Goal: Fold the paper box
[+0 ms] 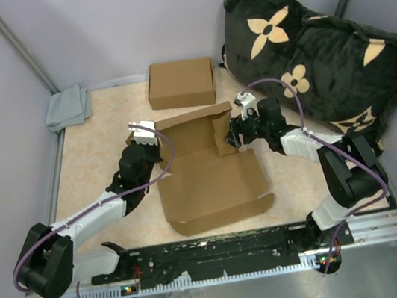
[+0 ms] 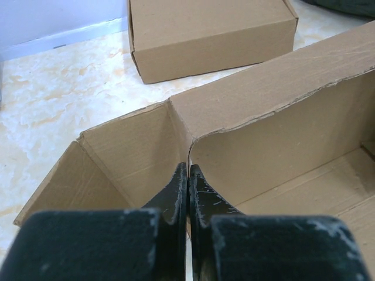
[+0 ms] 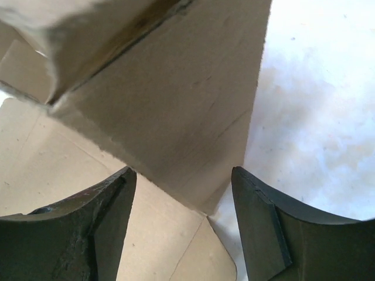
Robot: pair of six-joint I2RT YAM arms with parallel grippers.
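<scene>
- Top view: the box lies in the middle of the worktop, part-folded. Its far wall is upright and its wide panel lies flat toward the near edge.
- The left gripper is at the box's far-left corner and the right gripper at its far-right corner, beside a raised flap.
- A second box, closed, sits near the far edge, just apart from the first.
- A cloth lies in the far-left corner, and a black bag with a flower pattern fills the far-right one.
- Left wrist view: I see the left gripper with its jaws pressed together and the cardboard edge of the box's corner running in between them. The tips sit at the seam where the box side flap meets the far wall.
- The second box is beyond, on the worktop.
- Right wrist view: the right gripper has its jaws spread. The lower corner of the box flap hangs between them, and neither finger grips it. Bare worktop shows to the right.
</scene>
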